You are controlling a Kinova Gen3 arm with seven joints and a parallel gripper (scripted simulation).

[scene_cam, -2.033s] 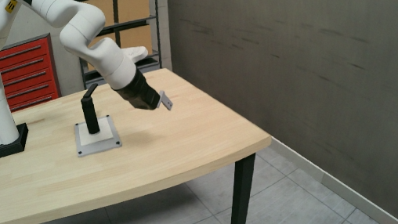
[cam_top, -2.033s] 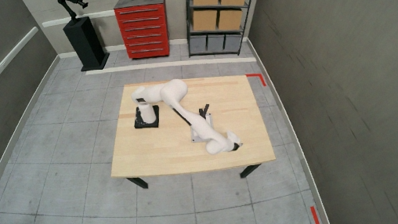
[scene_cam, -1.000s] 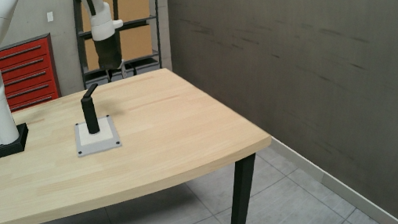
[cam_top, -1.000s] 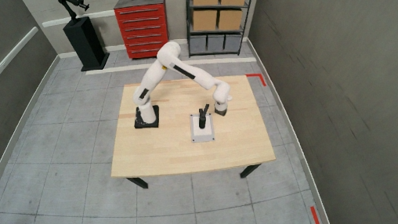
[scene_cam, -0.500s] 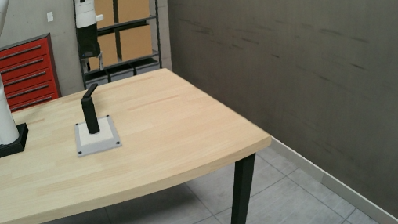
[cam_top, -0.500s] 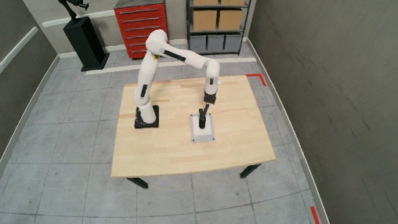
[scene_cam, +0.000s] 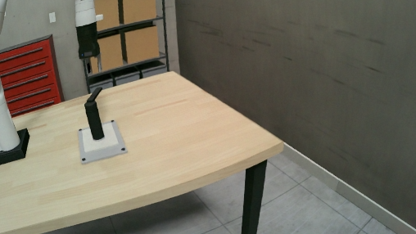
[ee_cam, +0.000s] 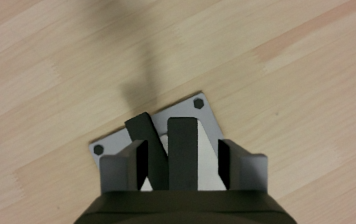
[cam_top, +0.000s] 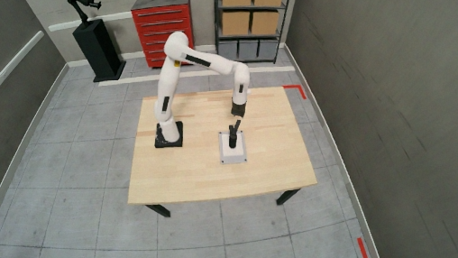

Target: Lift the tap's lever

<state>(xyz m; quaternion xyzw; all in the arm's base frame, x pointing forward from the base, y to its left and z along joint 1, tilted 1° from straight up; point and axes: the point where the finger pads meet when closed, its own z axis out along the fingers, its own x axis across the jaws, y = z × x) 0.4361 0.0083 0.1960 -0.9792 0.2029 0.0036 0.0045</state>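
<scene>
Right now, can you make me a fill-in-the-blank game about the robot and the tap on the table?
1. The tap stands on a small grey ____.
2. The lever at its top is not straight up, it is ____.
3. The gripper hangs ____ the tap, not touching it.
4. The shelf rack at the back holds brown ____.

Missing words: plate; tilted; above; boxes
</scene>
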